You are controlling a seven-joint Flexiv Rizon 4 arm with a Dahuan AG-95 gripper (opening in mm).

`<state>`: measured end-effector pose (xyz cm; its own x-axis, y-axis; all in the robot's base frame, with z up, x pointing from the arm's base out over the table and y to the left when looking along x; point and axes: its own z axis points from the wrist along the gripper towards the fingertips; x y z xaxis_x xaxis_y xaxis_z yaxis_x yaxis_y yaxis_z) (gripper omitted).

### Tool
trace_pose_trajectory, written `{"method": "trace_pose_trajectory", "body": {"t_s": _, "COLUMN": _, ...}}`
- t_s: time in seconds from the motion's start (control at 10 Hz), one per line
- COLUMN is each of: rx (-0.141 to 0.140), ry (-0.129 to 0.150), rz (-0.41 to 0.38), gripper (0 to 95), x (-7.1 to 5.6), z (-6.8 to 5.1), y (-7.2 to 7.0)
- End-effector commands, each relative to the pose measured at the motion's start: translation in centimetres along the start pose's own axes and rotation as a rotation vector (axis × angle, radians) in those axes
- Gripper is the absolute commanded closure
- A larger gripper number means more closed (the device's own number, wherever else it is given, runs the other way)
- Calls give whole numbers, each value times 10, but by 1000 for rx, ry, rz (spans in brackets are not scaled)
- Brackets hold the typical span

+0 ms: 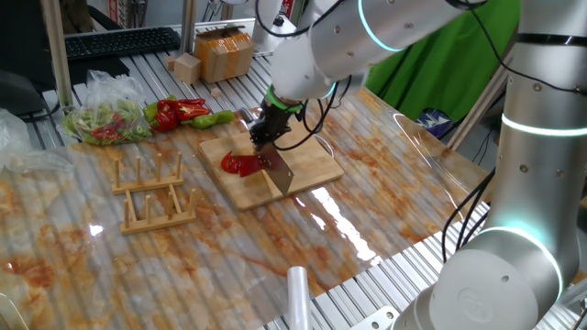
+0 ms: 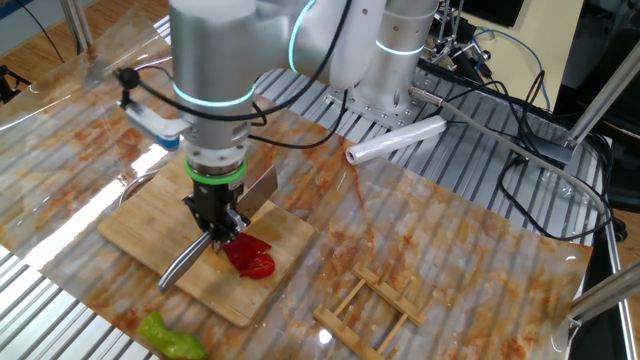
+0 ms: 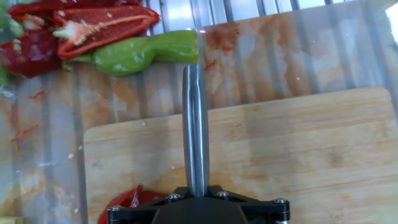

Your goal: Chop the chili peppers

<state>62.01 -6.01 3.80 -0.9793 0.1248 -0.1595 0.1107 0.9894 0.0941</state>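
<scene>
A red chili pepper (image 1: 240, 163) lies on the wooden cutting board (image 1: 307, 160). My gripper (image 1: 266, 124) hangs just above the board, shut on the metal handle (image 3: 195, 124) of a knife. The knife's broad blade (image 1: 278, 172) stands on the board right beside the pepper. In the other fixed view the handle (image 2: 185, 265) sticks out over the board's lower-left edge, and the pepper (image 2: 250, 257) lies under my gripper (image 2: 215, 215). The hand view shows a bit of red pepper (image 3: 127, 202) at the lower left, mostly hidden by my gripper (image 3: 195, 196).
Behind the board lie more red peppers (image 1: 183, 110) and a green pepper (image 1: 213, 118), beside a bag of chopped vegetables (image 1: 105, 124). A wooden rack (image 1: 156, 192) stands left of the board. A cardboard box (image 1: 225, 53) sits at the back, a plastic roll (image 1: 298, 293) at the front edge.
</scene>
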Motion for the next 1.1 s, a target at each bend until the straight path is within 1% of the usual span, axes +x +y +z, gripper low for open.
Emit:
{"method": "trace_pose_trajectory", "body": {"t_s": 0.1, "rx": -7, "ry": 37, "rz": 7, "gripper": 950, "x": 2, "z": -4, "y": -1}}
{"method": "trace_pose_trajectory", "body": {"t_s": 0.2, "rx": -1, "ry": 45, "rz": 5, "gripper": 950, "x": 4, "z": -11, "y": -2}}
{"method": "trace_pose_trajectory", "body": {"t_s": 0.3, "rx": 7, "ry": 43, "rz": 1, "gripper": 950, "x": 4, "z": -13, "y": -2}}
{"method": "trace_pose_trajectory", "body": {"t_s": 0.4, "rx": 8, "ry": 40, "rz": 1, "gripper": 950, "x": 4, "z": -13, "y": -3}}
{"method": "trace_pose_trajectory", "body": {"t_s": 0.7, "rx": 15, "ry": 33, "rz": -2, "gripper": 950, "x": 7, "z": -23, "y": -7}}
{"method": "trace_pose_trajectory", "body": {"t_s": 0.8, "rx": 28, "ry": 28, "rz": -11, "gripper": 950, "x": 8, "z": -23, "y": -8}}
{"method": "trace_pose_trajectory", "body": {"t_s": 1.0, "rx": 27, "ry": 17, "rz": -11, "gripper": 950, "x": 10, "z": -23, "y": -9}}
{"method": "trace_pose_trajectory", "body": {"t_s": 1.1, "rx": 27, "ry": 16, "rz": -11, "gripper": 950, "x": 10, "z": -23, "y": -9}}
